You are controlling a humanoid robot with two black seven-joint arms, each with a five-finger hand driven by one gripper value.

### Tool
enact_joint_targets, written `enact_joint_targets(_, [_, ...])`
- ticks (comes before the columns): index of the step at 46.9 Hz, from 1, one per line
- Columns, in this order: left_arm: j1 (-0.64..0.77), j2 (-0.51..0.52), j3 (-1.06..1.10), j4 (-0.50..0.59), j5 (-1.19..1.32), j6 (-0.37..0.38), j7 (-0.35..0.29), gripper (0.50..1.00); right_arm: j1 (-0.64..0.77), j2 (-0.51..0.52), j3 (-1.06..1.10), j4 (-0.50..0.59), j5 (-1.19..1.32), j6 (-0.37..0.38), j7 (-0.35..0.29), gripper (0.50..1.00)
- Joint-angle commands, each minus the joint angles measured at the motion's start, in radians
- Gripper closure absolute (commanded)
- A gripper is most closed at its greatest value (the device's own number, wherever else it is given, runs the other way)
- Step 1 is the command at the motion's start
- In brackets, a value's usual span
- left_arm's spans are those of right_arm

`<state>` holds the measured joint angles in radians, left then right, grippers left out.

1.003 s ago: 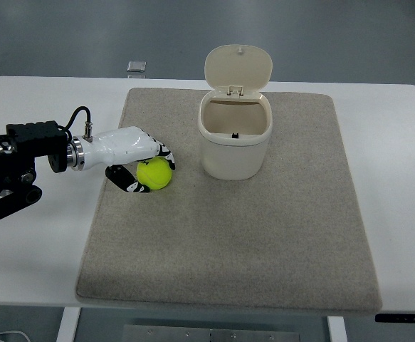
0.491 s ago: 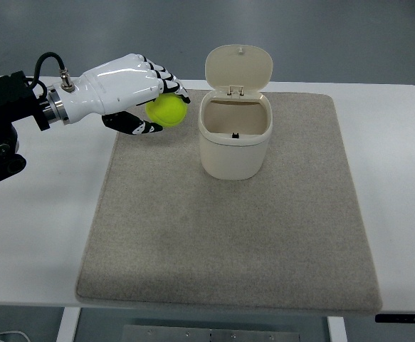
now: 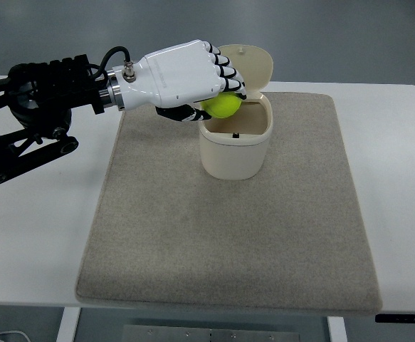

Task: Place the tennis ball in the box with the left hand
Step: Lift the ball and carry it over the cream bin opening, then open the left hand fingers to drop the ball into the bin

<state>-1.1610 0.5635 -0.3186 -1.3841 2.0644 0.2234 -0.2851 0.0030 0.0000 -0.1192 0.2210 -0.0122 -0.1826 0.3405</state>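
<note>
Holding the ball (image 3: 222, 105) in my left hand (image 3: 182, 78), fingers (image 3: 226, 71) curled round it, above the box's (image 3: 235, 146) left rim. Releasing here, I judge it could clip that rim or the raised lid (image 3: 253, 63) and roll off across the mat (image 3: 228, 214).
</note>
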Motion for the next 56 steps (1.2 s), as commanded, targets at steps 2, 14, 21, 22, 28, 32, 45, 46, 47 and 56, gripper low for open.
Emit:
enact_joint_targets(2, [-0.022,-0.042,0.041,0.049,0.000,-0.001,0.000,1.000,0.000,0.000,0.001,0.000,0.000,0.000,0.000,0.562])
enact_joint_targets(14, [-0.020,-0.125,0.058,0.122,-0.010,0.001,0.000,0.688,0.000,0.000,0.000,0.000,0.000,0.000,0.000,0.562])
enact_joint_targets(21, [-0.020,-0.137,0.058,0.135,-0.015,0.001,0.000,0.540,0.000,0.000,0.001,0.000,0.000,0.000,0.000,0.562])
enact_joint_targets(22, [-0.019,-0.137,0.058,0.135,-0.015,0.001,0.000,0.538,0.000,0.000,0.000,0.000,0.000,0.000,0.000,0.562])
enact_joint_targets(28, [-0.011,-0.129,0.058,0.126,-0.015,0.002,0.000,0.510,0.000,0.000,0.000,0.000,0.000,0.000,0.000,0.562])
enact_joint_targets(32, [-0.008,-0.114,0.058,0.116,-0.018,0.005,0.000,0.508,0.000,0.000,0.000,0.000,0.000,0.000,0.000,0.562])
enact_joint_targets(45, [-0.005,0.044,0.081,-0.016,-0.131,0.008,-0.009,0.508,0.000,0.000,0.000,0.000,0.000,0.000,0.000,0.560])
enact_joint_targets(46, [-0.005,0.059,0.085,-0.027,-0.145,0.008,-0.009,0.506,0.000,0.000,0.000,0.000,0.000,0.000,0.000,0.562])
enact_joint_targets(47, [-0.005,0.073,0.085,-0.036,-0.159,0.008,-0.009,0.506,0.000,0.000,0.000,0.000,0.000,0.000,0.000,0.562])
enact_joint_targets(56, [0.020,0.188,0.113,-0.088,-0.357,0.007,-0.014,0.506,0.000,0.000,0.000,0.000,0.000,0.000,0.000,0.562])
